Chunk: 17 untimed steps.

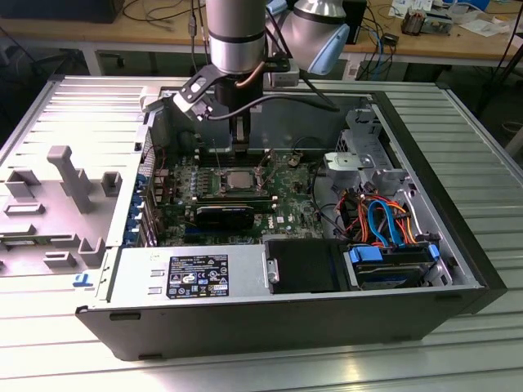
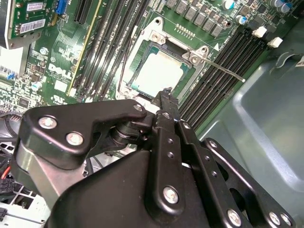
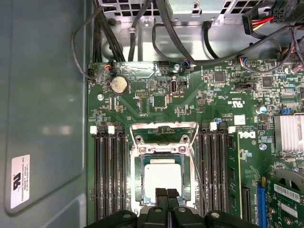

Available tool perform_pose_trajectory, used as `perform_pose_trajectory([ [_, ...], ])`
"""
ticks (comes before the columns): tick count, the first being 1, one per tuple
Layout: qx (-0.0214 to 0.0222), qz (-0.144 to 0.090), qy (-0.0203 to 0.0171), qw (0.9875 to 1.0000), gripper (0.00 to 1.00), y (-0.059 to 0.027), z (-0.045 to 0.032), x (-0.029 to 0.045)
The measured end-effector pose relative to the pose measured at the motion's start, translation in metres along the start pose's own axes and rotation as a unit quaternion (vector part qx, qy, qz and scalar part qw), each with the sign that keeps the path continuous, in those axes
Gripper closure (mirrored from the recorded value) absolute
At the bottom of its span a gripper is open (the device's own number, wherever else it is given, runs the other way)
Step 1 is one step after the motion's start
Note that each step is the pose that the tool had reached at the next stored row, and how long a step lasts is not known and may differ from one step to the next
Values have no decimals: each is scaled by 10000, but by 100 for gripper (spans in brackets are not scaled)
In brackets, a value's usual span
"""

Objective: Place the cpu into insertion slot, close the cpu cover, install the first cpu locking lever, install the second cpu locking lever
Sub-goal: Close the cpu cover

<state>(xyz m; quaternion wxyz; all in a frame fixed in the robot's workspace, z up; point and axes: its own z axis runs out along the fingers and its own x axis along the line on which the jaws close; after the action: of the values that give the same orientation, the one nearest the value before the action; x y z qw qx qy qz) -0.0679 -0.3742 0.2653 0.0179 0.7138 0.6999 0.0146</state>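
Seating looks done: the small flat silver-grey square cpu [image 3: 163, 176] lies in the dark, metal-rimmed insertion slot [image 3: 138, 175], just under the black claw [image 3: 166, 191], its 2 fingers pressed together and empty. Beyond it the thin silvery cpu cover [image 3: 164, 126] stands open; closing it likely needs a tipping push.

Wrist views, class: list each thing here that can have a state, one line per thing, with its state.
cpu: seated in its socket, top bare.
insertion slot: filled by the cpu.
cpu cover: looks raised, not down over the cpu.
locking lever: swung out, unlatched.
gripper: shut, holding nothing, tips by the cpu's edge.
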Motion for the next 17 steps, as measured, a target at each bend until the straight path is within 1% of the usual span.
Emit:
perform_pose_trajectory([
  [17,0,0,0,10000,89,2,-43,0],
])
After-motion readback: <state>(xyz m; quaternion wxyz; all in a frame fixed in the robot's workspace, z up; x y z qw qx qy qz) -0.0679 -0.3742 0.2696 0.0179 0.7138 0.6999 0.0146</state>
